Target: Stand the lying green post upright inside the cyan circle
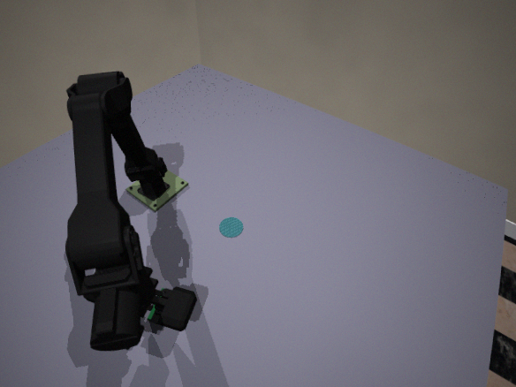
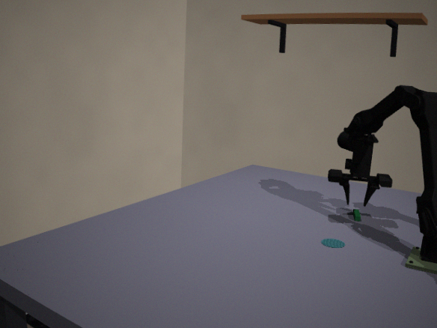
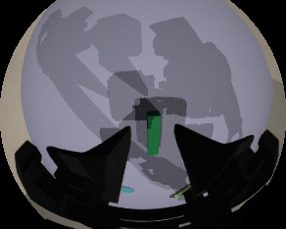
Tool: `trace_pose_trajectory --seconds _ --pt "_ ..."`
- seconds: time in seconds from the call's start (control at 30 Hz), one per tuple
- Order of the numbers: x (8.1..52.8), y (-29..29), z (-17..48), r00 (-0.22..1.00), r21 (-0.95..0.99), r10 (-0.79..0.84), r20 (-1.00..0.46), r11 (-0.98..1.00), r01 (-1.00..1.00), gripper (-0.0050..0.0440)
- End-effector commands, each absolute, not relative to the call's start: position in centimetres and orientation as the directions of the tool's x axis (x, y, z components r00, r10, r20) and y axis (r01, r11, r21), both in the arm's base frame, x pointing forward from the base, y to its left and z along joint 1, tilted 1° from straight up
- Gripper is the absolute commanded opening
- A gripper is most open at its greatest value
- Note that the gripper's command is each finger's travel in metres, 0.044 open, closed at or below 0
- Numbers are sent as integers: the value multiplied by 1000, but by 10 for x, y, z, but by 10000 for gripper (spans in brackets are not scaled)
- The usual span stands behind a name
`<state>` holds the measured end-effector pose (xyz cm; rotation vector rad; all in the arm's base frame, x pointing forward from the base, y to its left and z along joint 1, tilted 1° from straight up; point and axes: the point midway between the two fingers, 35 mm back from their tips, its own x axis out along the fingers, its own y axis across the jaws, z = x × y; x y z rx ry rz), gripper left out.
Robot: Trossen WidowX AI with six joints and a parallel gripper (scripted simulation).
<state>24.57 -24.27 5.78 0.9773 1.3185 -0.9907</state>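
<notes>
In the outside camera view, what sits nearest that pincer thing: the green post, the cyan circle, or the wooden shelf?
From the end effector:
1. Green post, lying just below the fingertips.
2. Cyan circle, on the table, toward the camera.
3. Wooden shelf, high on the wall.

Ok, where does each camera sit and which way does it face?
Top: high above, angled down; shows the arm, its base plate, the circle.
Exterior: low off the table's side, looking across at the gripper, its jaws open and empty above the lying post.
Wrist: on the gripper, looking down between the fingers at the post.
Top and exterior share the circle and base plate; exterior and wrist share the post.
</notes>
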Motion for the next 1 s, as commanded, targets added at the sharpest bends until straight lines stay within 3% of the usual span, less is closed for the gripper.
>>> trace_pose_trajectory --seconds 0.0,0.8,0.93,0.97 --pt "244 -242 45 -5 -7 -7 -1000 290 957 232" --pt "243 -241 30 -5 -7 -7 -1000 290 957 232" --pt "243 -241 30 -5 -7 -7 -1000 290 957 136" --pt "243 -241 30 -5 -7 -7 -1000 290 957 136"
